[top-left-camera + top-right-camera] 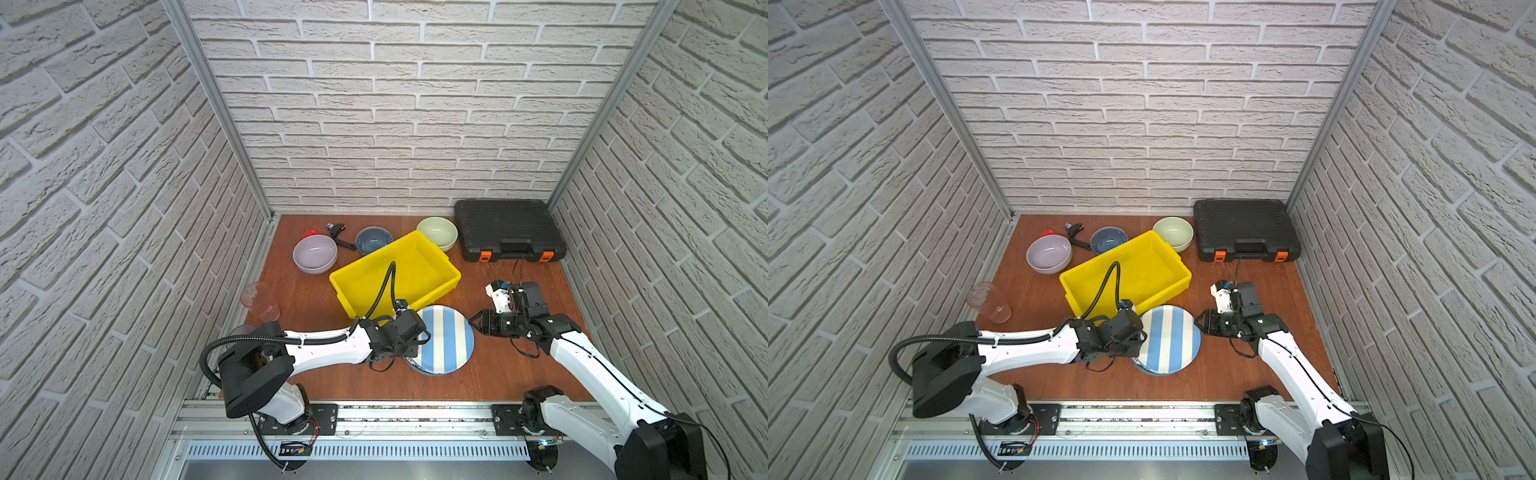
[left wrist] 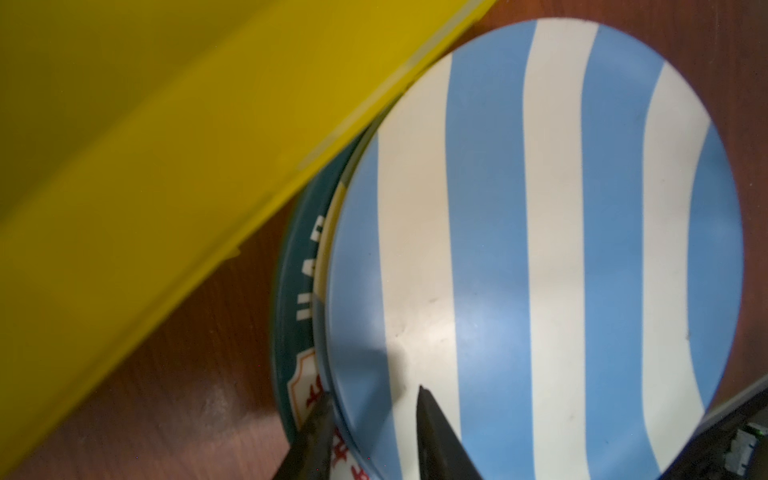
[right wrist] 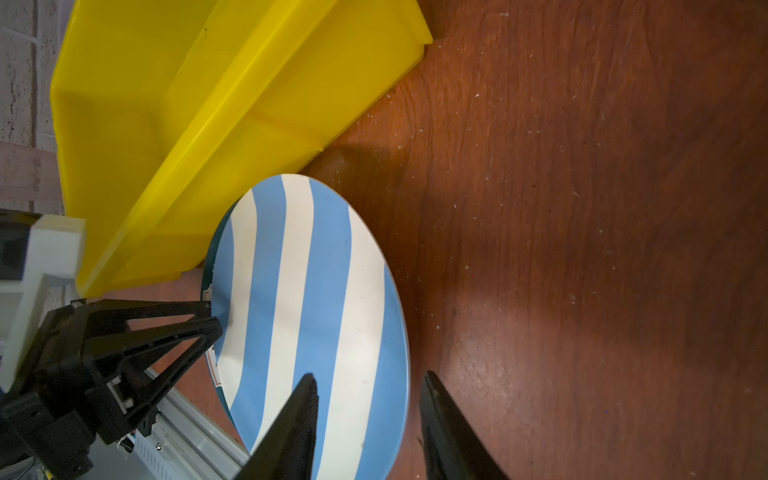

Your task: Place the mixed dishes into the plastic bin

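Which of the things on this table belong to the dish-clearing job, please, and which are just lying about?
Job: striped plate, printed plate beneath it, lilac bowl, dark-blue bowl, green bowl, tumbler, yellow bin.
Lying about: wrench, black case.

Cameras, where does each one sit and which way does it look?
Both top views: high in front, looking down at the table; left arm and right arm show.
Left wrist: on the left arm, looking past the left gripper onto the blue-white striped plate and yellow bin.
Right wrist: on the right arm, looking past the right gripper at that plate; left gripper shows.
All share plate and bin.
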